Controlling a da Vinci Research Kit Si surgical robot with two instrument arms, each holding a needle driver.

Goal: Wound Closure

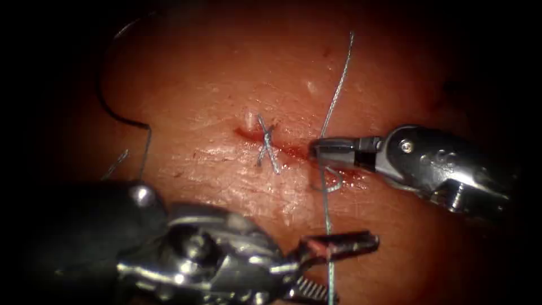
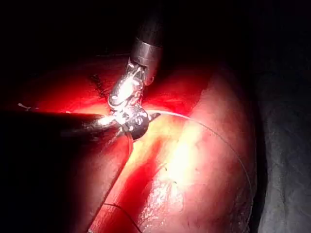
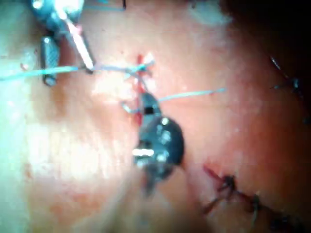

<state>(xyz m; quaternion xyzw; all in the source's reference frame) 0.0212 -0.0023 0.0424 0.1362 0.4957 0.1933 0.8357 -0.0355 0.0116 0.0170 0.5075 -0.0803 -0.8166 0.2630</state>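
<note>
- Not gripping the thread (image 1: 328, 220), its jaws open, the left tool (image 1: 339, 244) sits at the near edge of the tissue (image 1: 214, 85), below the cut (image 1: 282, 148).
- Its jaws point toward the endoscope view's right, and the thread crosses them almost straight up and down.
- Right tool (image 1: 323, 149) comes in from the right with its jaws together at the right end of the cut, where the thread passes them; whether they actually pinch the strand, I cannot tell.
- From there the thread runs on up and away over the far tissue.
- A small loop (image 1: 330, 183) lies just below the right tool's tip.
- A crossed stitch (image 1: 267, 148) sits on the cut, left of the right tool.
- Red fluid (image 1: 291, 151) lines the cut.
- Dark needle (image 1: 113, 85) lies well left of the cut, on the tissue, held by neither tool.
</note>
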